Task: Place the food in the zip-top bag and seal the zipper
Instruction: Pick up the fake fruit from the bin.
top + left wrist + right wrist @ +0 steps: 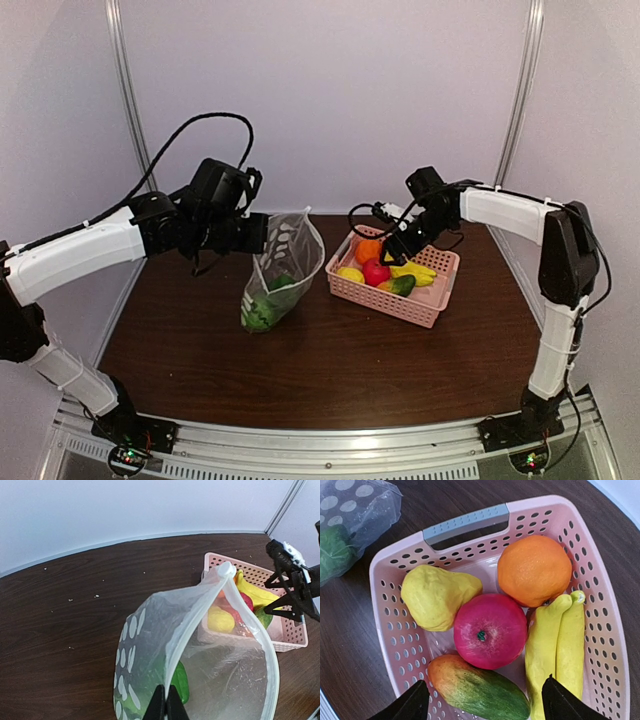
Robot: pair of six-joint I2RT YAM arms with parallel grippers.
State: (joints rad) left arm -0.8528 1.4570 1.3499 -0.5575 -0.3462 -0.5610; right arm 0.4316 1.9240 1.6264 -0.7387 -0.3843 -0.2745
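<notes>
Left wrist view only: left pincer (165, 705) pinched on the zipper (173, 647), zip-top bag (145, 630) open left of the pink basket (390, 610). Right wrist view: right pincer (482, 702) wide above apple (490, 630), orange (534, 570), bananas (560, 640).

Polka-dot zip-top bag (285, 265) upright, zipper (194, 616) open, perhaps two green vegetables (262, 312) inside; other food (490, 630) nearby.

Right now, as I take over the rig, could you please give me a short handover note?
Left gripper: shut on the zip-top bag at its rim, holding the mouth open.
Right gripper: open, hovering over the pink basket.
Done: a green vegetable is in the bag.
Left: orange, red apple, yellow pear, bananas and a green-orange piece lie in the basket; zipper unsealed.
</notes>
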